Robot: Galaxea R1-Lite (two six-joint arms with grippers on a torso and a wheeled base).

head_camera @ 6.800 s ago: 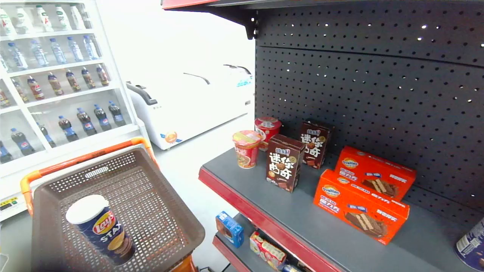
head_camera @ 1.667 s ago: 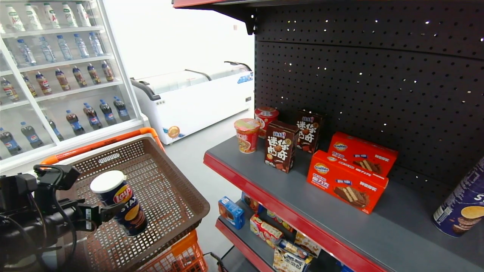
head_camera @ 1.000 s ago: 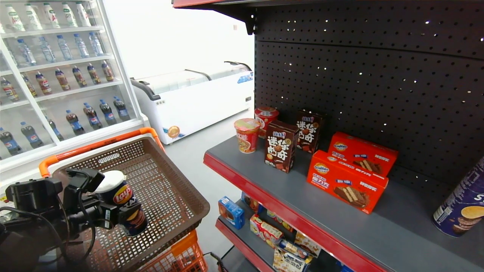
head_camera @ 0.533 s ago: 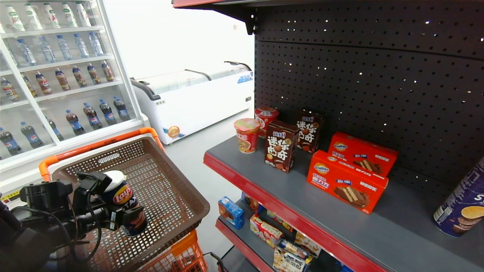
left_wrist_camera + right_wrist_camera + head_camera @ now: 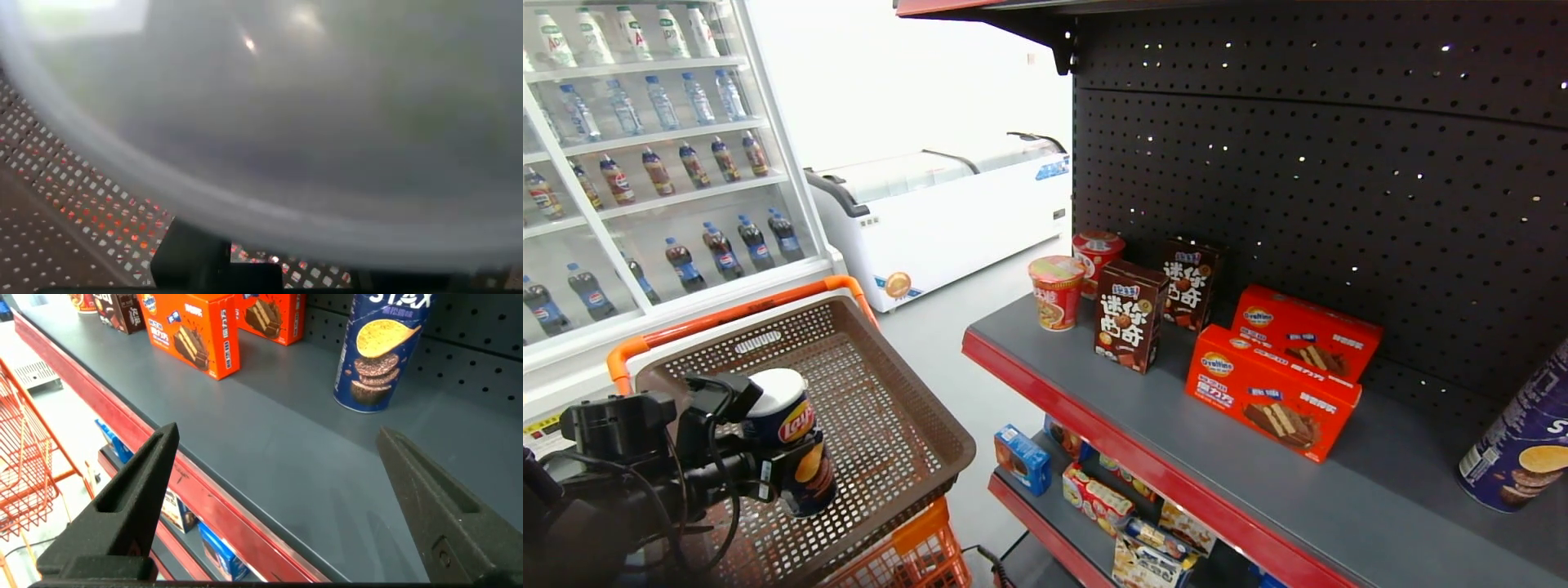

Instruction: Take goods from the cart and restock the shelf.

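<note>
The chip can point(image 5: 796, 433) stood slightly tilted inside the brown cart basket point(image 5: 882, 384). The left gripper point(image 5: 760, 433) was clamped around its middle, below the logo. The gripper's fingers hid part of the can, and it could not be told whether the base touched the mesh. From the left wrist, the lid was a grey blur point(image 5: 310, 122) over the mesh point(image 5: 49, 237).

The right gripper point(image 5: 282, 514) hung before the grey shelf point(image 5: 286, 457), jaws spread wide and holding nothing. A second chip can point(image 5: 1523, 449) stood upright on the shelf, cut off at the head view's right edge.

Also on the shelf were two noodle cups point(image 5: 1058, 292), two brown boxes point(image 5: 1129, 327) and two orange boxes point(image 5: 1270, 392). Each pair stood one behind the other. The goods on the lower shelf point(image 5: 1054, 531) were half hidden and too crowded to count.
</note>
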